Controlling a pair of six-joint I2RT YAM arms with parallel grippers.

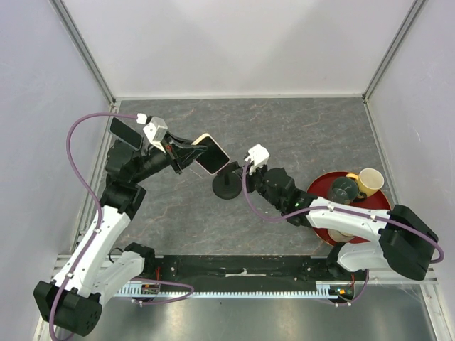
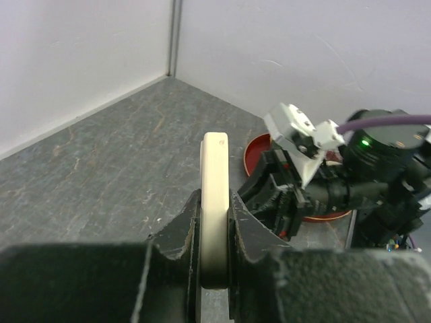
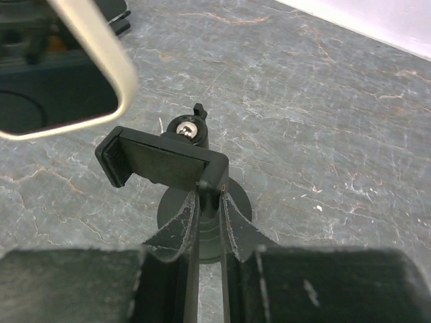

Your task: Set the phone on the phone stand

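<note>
A grey, stone-patterned worktop (image 1: 298, 135) fills the floor of a white-walled enclosure. Two white and black arms reach in from its near edge.

One round red tray (image 1: 379, 204) sits at the right, partly under the right arm. It carries one dark see-through cup (image 1: 344, 190) and one yellow mug (image 1: 370, 181). A pale object below them is mostly hidden by the arm and cannot be made out.

The one phone (image 1: 212, 154) is held in the air above the middle of the worktop, just left of the phone stand (image 1: 227, 187) and apart from its cradle. Its long axis runs out from the left hand (image 1: 192, 152) toward the right arm, and its dark screen is tilted up toward the overhead camera. The held end is covered by the fingers. In the left wrist view only the pale rim (image 2: 215, 202) shows, edge-on. In the right wrist view the phone (image 3: 40, 101) is cut off by the top left corner.

The single black stand has a round base, a short post and a cradle with turned-up lips. A small screw knob sits behind the cradle.

The left hand is clamped on the phone's two flat faces. The right hand (image 3: 209, 198) is closed on the end lip of the cradle, its fingers nearly together.
</note>
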